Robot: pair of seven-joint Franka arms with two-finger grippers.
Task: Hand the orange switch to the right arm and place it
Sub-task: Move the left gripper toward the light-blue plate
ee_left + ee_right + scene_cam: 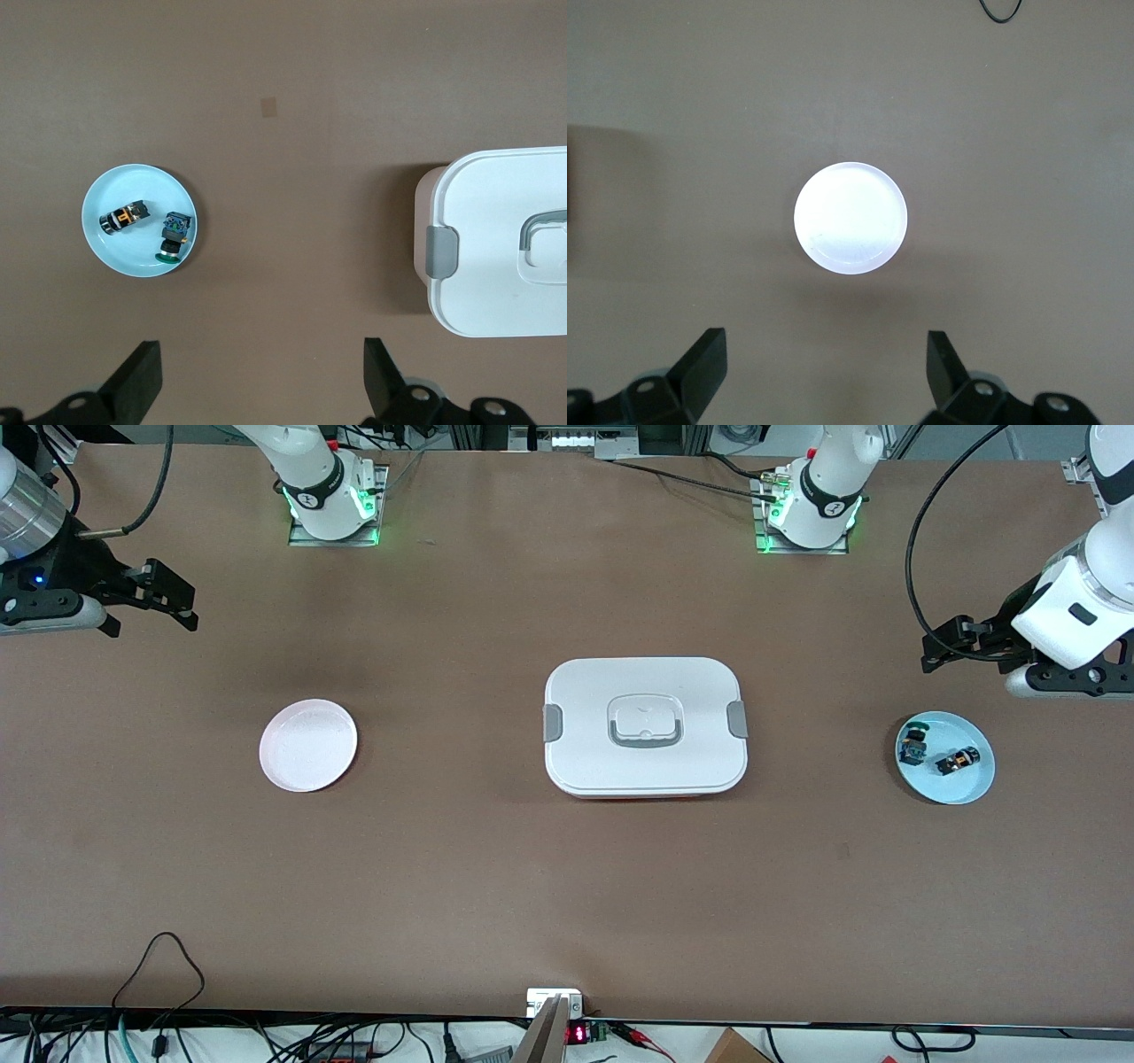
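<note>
Left wrist view: white lidded box point(505, 243) cut off by the frame edge at 3 o'clock, so only one grey latch point(442, 251) and part of the handle recess show. Left gripper point(261, 376) cropped at 6 o'clock, only finger ends visible. Right wrist view: right gripper point(824, 367) cropped likewise; black cable point(1001, 9) clipped at 12 o'clock. Front view: orange switch point(957, 761) and the blue-green part point(912, 745) on the blue plate point(970, 784) too small for detail. Both arms run off frame at 9 and 3 o'clock.
</note>
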